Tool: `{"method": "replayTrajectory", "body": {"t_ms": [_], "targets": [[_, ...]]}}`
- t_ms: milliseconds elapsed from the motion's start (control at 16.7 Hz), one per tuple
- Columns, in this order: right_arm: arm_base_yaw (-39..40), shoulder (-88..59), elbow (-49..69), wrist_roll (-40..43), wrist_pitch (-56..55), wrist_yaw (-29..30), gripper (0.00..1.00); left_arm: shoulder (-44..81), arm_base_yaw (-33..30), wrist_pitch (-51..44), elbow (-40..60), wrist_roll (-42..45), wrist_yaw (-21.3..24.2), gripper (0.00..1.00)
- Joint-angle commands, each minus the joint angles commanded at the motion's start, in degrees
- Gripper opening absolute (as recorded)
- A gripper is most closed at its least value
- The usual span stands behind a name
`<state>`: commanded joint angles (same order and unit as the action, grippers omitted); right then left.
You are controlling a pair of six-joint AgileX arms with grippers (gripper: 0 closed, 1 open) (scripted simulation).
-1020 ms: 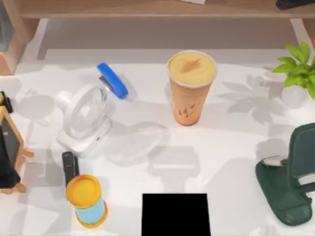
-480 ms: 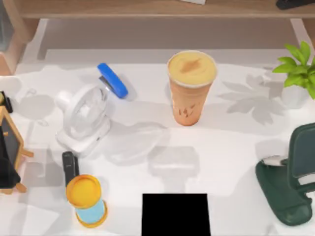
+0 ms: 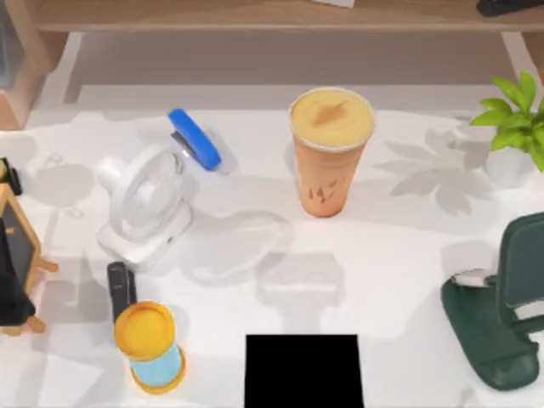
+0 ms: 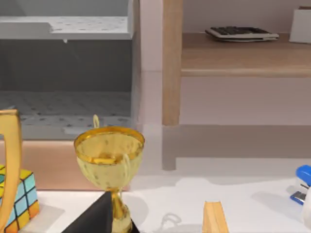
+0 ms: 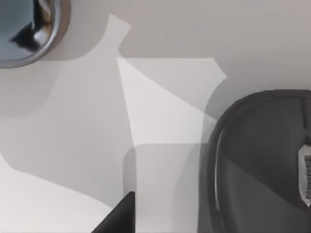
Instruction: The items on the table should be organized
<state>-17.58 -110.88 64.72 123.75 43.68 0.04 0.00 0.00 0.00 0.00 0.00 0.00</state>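
The tall orange drink cup (image 3: 327, 174) with its yellow-orange lid stands upright at the back middle of the white table (image 3: 399, 255). A small dark grey mouse (image 3: 121, 289) lies at the front left, just behind an orange-lidded blue canister (image 3: 150, 347). In the left wrist view a dark tip of my left gripper (image 4: 103, 217) pokes in near a gold trophy (image 4: 110, 158). In the right wrist view a dark tip of my right gripper (image 5: 120, 217) hangs over bare tabletop beside a dark grey rounded object. Neither tip touches any item.
A white desk fan (image 3: 143, 204) and blue stapler (image 3: 194, 138) sit at the left. A wooden easel (image 3: 19, 263) stands at the left edge, a black square (image 3: 303, 371) at the front, a green stand (image 3: 493, 323) and potted plant (image 3: 512, 119) at the right. The wooden shelf (image 3: 255, 15) runs along the back.
None of the objects has moved. Only the soft arm shadows on the middle of the table shift slightly.
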Motion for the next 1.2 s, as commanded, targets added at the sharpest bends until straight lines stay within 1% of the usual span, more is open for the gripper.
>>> {"method": "replayTrajectory", "body": {"t_ms": [360, 420, 960, 1080, 1200], "targets": [[0.0, 0.0, 0.0, 0.0, 0.0, 0.0, 0.02, 0.0, 0.0, 0.0, 0.0, 0.0, 0.0, 1.0], [0.0, 0.0, 0.0, 0.0, 0.0, 0.0, 0.0, 0.0, 0.0, 0.0, 0.0, 0.0, 0.0, 1.0], [0.0, 0.5, 0.1, -0.2, 0.6, 0.3, 0.0, 0.0, 0.0, 0.0, 0.0, 0.0, 0.0, 1.0], [-0.2, 1.3, 1.8, -0.2, 2.6, 0.4, 0.0, 0.0, 0.0, 0.0, 0.0, 0.0, 0.0, 1.0], [-0.2, 2.8, 4.7, 0.0, 6.9, 0.3, 0.0, 0.0, 0.0, 0.0, 0.0, 0.0, 0.0, 1.0]]}}
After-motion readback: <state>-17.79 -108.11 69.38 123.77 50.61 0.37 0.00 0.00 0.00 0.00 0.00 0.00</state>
